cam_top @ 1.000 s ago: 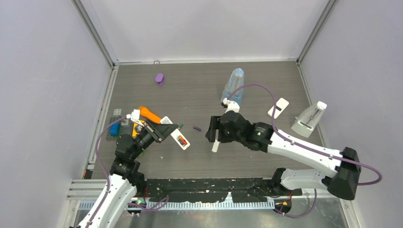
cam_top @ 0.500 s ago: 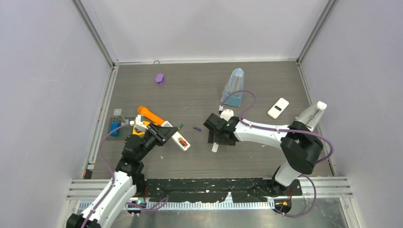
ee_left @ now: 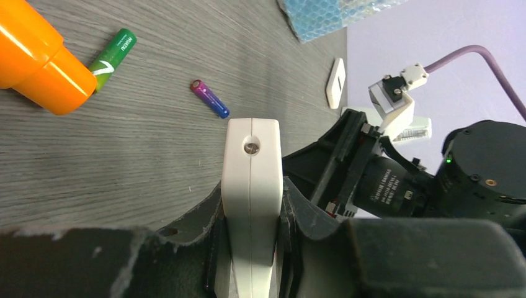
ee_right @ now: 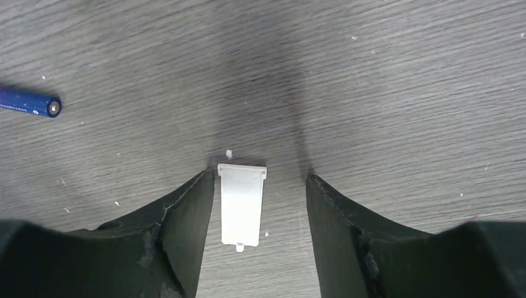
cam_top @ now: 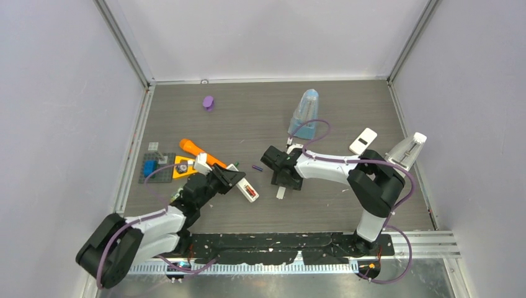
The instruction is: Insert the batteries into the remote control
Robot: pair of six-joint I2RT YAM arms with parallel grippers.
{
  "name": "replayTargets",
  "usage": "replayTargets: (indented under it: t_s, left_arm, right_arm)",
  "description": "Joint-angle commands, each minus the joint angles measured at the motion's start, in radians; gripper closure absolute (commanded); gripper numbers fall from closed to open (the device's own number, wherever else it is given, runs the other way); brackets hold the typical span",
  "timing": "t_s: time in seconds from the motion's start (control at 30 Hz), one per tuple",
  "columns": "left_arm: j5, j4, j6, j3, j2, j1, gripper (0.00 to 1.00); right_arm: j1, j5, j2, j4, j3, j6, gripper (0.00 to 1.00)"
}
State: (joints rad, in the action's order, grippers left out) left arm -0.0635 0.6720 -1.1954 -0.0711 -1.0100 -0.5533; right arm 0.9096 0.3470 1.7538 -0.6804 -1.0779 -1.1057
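Clamping the white remote (ee_left: 251, 155) edge-on, my left claw (ee_left: 252, 214) has a finger pressed against each of its flat faces, and the remote's rounded end juts out ahead of them over the table (ee_left: 124, 155). Seen from above, the remote sticks out to the right of that claw with its back open and a red cell (cam_top: 250, 194) showing inside. Two loose batteries lie on the wood beyond the remote's end. A purple battery (ee_left: 209, 98) is the nearer one, and a green battery (ee_left: 111, 52) lies farther to my left, one end just beside an orange cylinder (ee_left: 37, 62). My right claw (ee_right: 259, 177) points down at the table with its jaws parted, gripping nothing. A small white battery cover (ee_right: 240, 205) lies flat between its fingers, close beside one finger and clear of the other. The purple battery lies on the wood off to one side of that claw, apart from it.
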Motion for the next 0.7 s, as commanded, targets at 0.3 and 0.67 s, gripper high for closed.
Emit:
replayTargets:
  t_s: [0.3,0.67]
  left_arm:
    - [0.280,0.352,-0.036,-0.001,-0.277,-0.138,0.94]
    - [0.408,0.356,-0.070,0.051,-0.313,-0.209,0.66]
  right_arm:
    - [-0.029,0.047,0.041,-0.028,-0.019,-0.040,0.50]
    - [-0.029,0.009,0.041,-0.025,-0.019,-0.043,0.43]
